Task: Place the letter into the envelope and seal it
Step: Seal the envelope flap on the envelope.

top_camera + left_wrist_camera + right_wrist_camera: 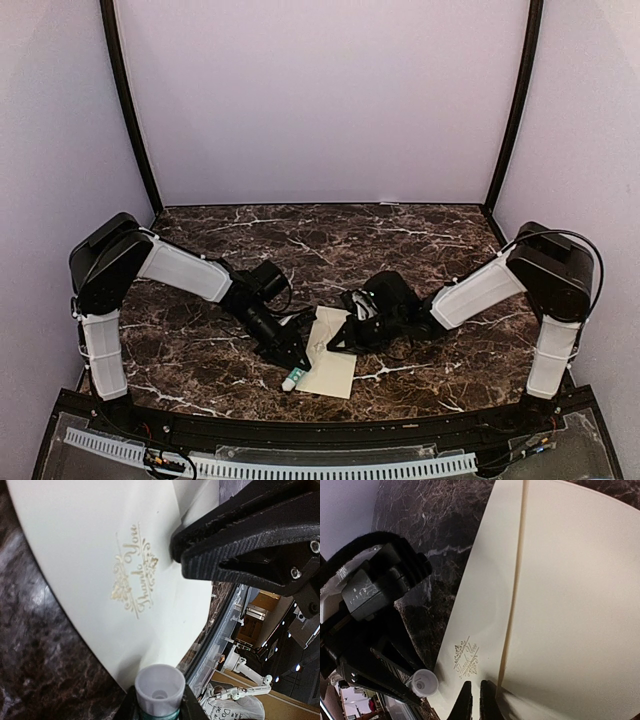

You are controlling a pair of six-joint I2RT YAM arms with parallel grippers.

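Since no separate whitish sheet shows anywhere, you can judge the letter likely inside and sealing as the step in hand. On the marbled worktop [420,250], the envelope [335,375] lies flat near the front edge, between both arms. Your right gripper [473,692], fingers pressed together, rests on it just beside the flap crease. Your left gripper [295,372] pinches a white-ended tube [160,687], seemingly glue, at the envelope's near corner, close to the gold emblem [134,570]. Next you'd need that tube drawn along the flap edge while the right arm pins the paper.
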